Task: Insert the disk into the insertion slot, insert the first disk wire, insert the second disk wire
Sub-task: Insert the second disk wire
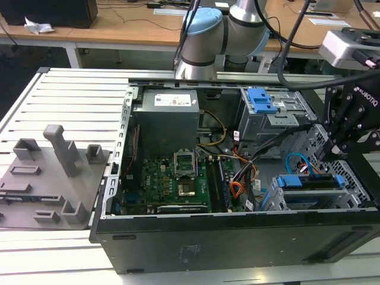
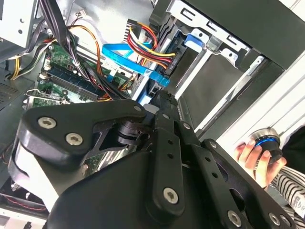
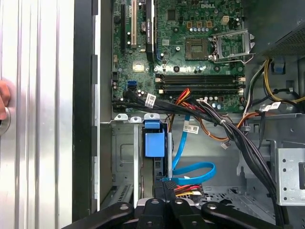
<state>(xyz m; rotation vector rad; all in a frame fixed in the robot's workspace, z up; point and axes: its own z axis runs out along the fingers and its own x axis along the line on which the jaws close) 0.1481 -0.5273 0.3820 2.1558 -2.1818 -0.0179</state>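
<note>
The disk (image 1: pixel 309 181) sits in the insertion slot (image 1: pixel 356 191), a perforated metal cage at the exterior view's right of the open computer case. Its blue carrier (image 3: pixel 154 143) shows edge-on in the first wrist view. The first disk wire (image 3: pixel 188 190), a red, yellow and black bundle, runs to a dark plug at the disk's rear edge. The second disk wire (image 3: pixel 193 167), a light-blue loop, ends right beside it. My gripper (image 3: pixel 164 202) is shut, with its tips at these two plugs. The second wrist view shows the gripper (image 2: pixel 164 98) below the light-blue cable (image 2: pixel 121 52) and the red bundle (image 2: pixel 150 45).
A motherboard (image 1: pixel 172 178), a grey power supply (image 1: pixel 166 116) and a second bay with a blue tab (image 1: pixel 261 101) fill the case. Black cable bundles (image 3: pixel 228 131) cross near the cage. A grey fixture (image 1: pixel 59 151) lies at the exterior view's left. A person's hand (image 2: pixel 250 152) holds a knob outside the case.
</note>
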